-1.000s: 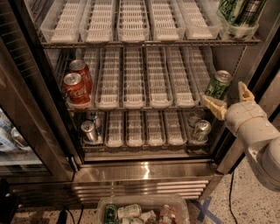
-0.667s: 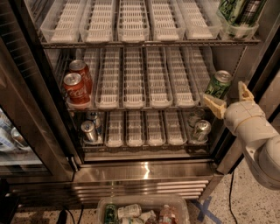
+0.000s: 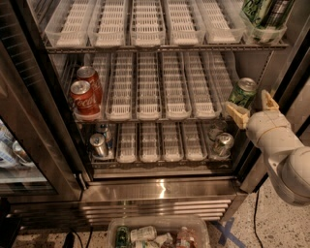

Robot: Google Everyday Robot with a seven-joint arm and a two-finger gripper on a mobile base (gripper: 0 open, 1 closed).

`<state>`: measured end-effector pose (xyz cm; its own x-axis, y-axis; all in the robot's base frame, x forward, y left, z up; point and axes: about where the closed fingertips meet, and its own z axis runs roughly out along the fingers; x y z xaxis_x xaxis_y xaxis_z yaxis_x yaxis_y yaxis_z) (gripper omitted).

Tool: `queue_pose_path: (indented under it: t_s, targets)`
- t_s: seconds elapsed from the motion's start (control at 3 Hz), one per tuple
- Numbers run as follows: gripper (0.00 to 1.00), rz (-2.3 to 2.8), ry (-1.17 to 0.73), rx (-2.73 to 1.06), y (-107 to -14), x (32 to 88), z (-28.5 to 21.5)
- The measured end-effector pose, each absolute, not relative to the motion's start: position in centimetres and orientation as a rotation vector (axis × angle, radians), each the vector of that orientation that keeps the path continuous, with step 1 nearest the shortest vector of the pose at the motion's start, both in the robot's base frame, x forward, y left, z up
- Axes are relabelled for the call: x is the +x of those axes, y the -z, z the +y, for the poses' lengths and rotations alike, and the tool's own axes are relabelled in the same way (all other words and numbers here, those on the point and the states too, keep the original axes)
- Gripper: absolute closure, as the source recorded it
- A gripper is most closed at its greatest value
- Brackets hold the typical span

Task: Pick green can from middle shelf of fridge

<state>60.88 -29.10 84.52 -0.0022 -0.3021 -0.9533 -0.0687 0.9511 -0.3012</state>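
The green can (image 3: 242, 92) stands upright at the front of the rightmost lane of the middle shelf (image 3: 160, 116) in the fridge (image 3: 160, 191). My gripper (image 3: 253, 107) comes in from the right at the can's height, open. One cream fingertip (image 3: 237, 115) is in front of the can's base. The other fingertip (image 3: 269, 100) is to the can's right. The can still stands on the shelf.
Two red cola cans (image 3: 83, 97) stand at the left end of the middle shelf. Silver cans sit on the bottom shelf at left (image 3: 98, 144) and right (image 3: 223, 143). Green cans (image 3: 264, 12) are on the top shelf, right. A bin of cans (image 3: 160, 235) stands on the floor.
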Motion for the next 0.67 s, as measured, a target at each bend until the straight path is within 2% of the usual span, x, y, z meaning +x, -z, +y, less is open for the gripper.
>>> queue_pose_path:
  t_s: [0.67]
  targets:
    - [0.29,1.589,0.158,-0.253,-83.8,61.94,-29.09]
